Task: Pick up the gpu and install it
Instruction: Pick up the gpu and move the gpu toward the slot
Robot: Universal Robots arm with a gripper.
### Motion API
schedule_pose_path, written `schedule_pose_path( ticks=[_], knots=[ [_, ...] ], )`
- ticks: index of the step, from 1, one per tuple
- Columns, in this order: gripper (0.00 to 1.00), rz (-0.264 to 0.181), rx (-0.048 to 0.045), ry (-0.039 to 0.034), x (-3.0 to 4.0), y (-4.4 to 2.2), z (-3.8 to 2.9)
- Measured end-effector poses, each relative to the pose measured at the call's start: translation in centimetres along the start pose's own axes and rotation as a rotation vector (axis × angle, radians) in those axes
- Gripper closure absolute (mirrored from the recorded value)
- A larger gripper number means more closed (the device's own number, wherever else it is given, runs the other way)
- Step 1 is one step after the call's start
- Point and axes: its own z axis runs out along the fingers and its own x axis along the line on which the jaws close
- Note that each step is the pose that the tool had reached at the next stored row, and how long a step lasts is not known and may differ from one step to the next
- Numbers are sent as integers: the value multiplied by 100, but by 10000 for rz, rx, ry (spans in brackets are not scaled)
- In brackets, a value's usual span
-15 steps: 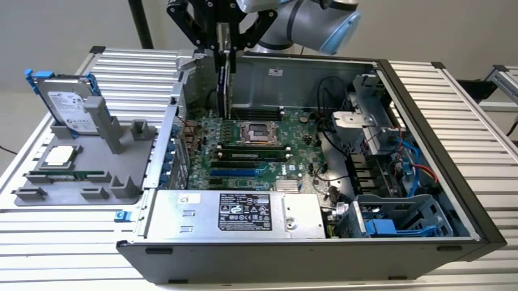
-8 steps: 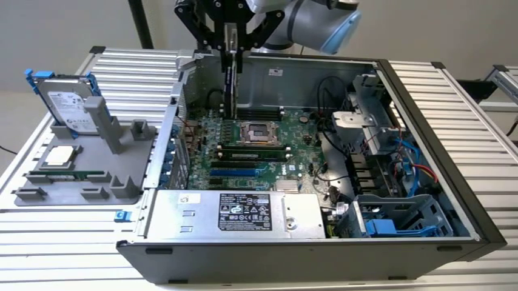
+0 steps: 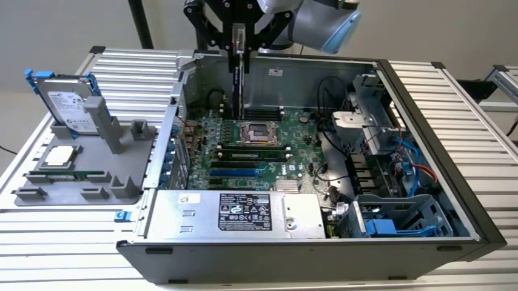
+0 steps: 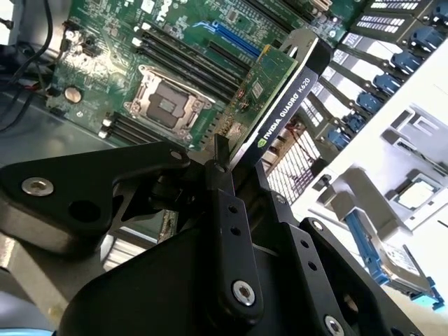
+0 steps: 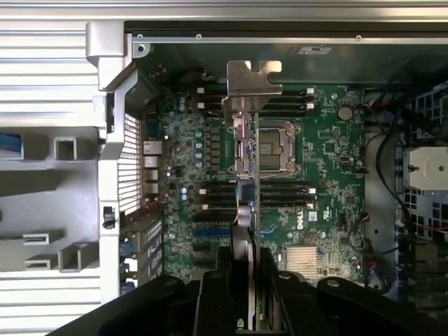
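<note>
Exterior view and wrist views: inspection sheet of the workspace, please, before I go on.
Surface: ribbed silver metal table, carrying open black computer case.
Job's things: flat green-and-black graphics card with silver bracket, upright above green motherboard, not seated.
Clutter: grey parts holder with blue-framed silver hard drive and square silver processor.
Grippers: black claw shut on the card's edge.
Cables: black, red and blue cables beside the drive bays.
Surroundings: pale wall, black post behind.

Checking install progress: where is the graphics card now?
The flat green-and-black gpu card hangs edge-on in the jaws over the green motherboard, at the exterior view's left of the square silver processor socket.
</note>
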Motion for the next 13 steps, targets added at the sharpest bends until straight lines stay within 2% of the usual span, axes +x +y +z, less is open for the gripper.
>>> schedule_pose_path(
  ticks=[13],
  knots=[
    [100, -1, 0, 0, -166, 4, 3]
  ],
)
